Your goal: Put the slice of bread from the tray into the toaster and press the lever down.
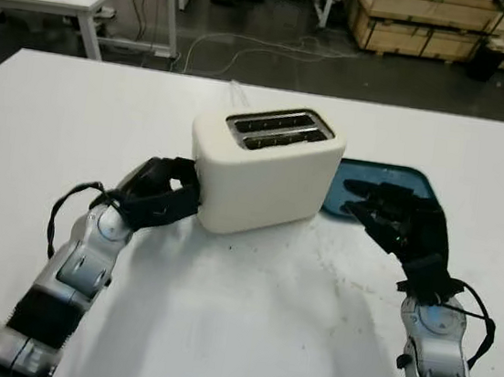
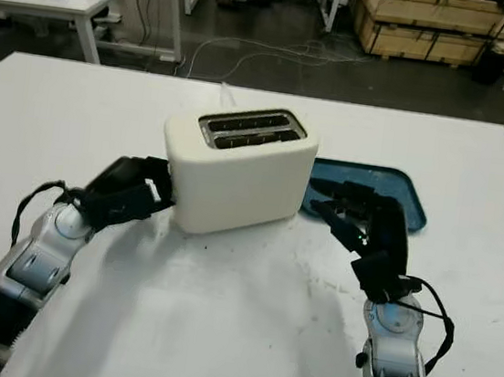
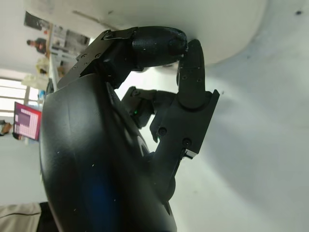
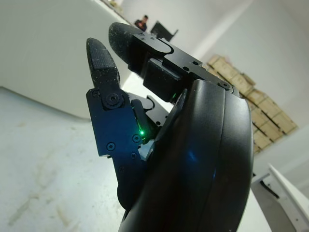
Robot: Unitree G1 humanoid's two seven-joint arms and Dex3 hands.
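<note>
The left hand (image 1: 161,194) sits against the near-left end of the toaster (image 1: 267,177), its black fingers (image 3: 159,44) curled with the tips pressed on the cream shell; whether they are on the lever cannot be told, since that end face is hidden. It grips nothing. The right hand (image 2: 363,222) hovers open over the near-left corner of the tray (image 2: 398,183), holding nothing.

No slice of bread shows on the tray's bare blue floor, and the dark slots (image 1: 276,127) look filled, so the bread is probably already in the toaster.

The risk now is the push. The toaster is a smooth, rounded plastic box on a slick white table (image 1: 234,333), standing near its middle, with nothing bracing its far side. A sideways press could slide or turn it toward the tray rather than drive the lever down. Hard fingertips on glossy plastic may also slip off.
</note>
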